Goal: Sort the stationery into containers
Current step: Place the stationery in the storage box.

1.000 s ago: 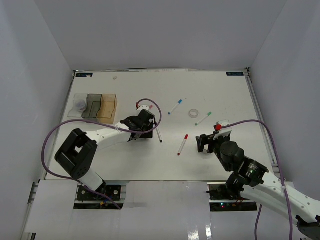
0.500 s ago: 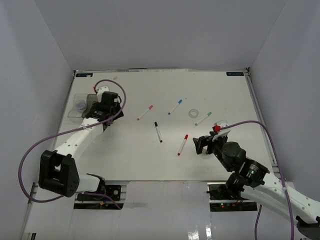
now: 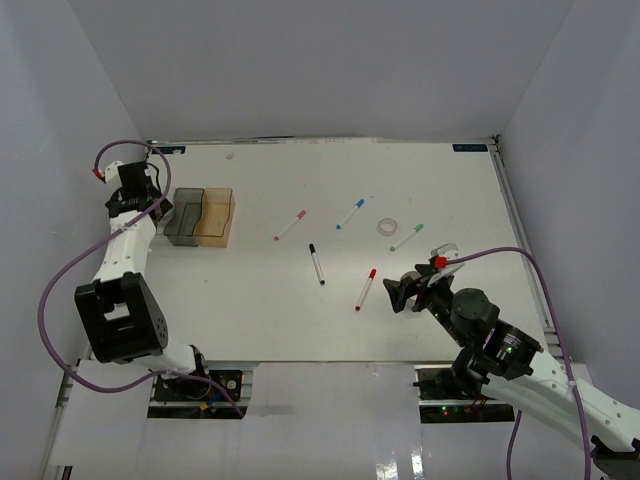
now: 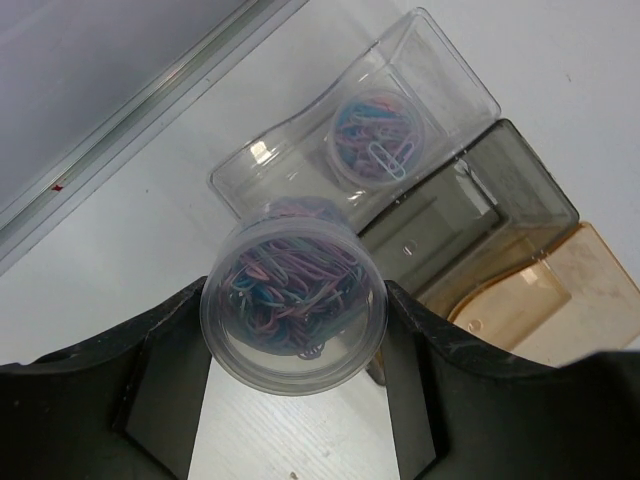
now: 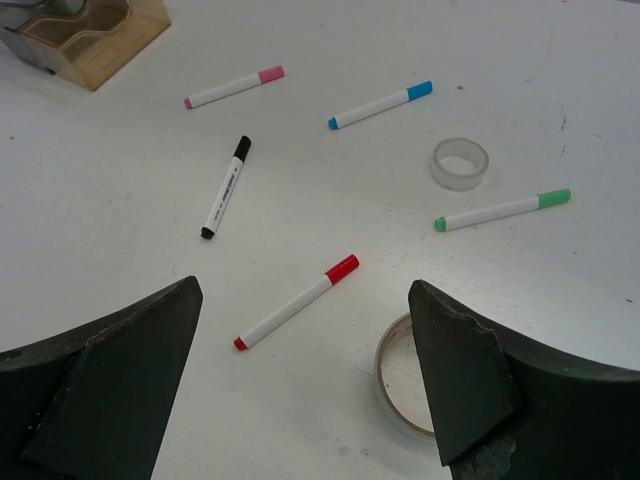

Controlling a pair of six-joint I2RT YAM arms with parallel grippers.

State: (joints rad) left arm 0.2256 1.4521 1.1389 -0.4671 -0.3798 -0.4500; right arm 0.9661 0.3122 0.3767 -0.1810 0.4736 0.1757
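Paper clips [image 4: 288,280] fill the clear jar [image 4: 300,352] clamped between the fingers of the left tool [image 4: 294,315]. Just ahead of that tool the clear bin [image 4: 250,182] holds a second jar [image 4: 378,138], with the grey bin [image 4: 522,190] and amber bin [image 4: 592,282] past it. The right tool [image 5: 305,300] gapes wide, holding nothing. On the bench [image 5: 100,180] the red marker [image 5: 296,301] lies under its gap and a tape roll [image 5: 392,385] by its right finger. Farther ahead lie the black marker [image 5: 225,187], pink marker [image 5: 235,87], blue marker [image 5: 381,104], green marker [image 5: 502,210] and smaller tape roll [image 5: 460,163]

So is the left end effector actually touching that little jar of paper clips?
Touching. The left wrist view shows the jar wedged between the two fingers of the left end effector, both pressed against its sides with no gap.
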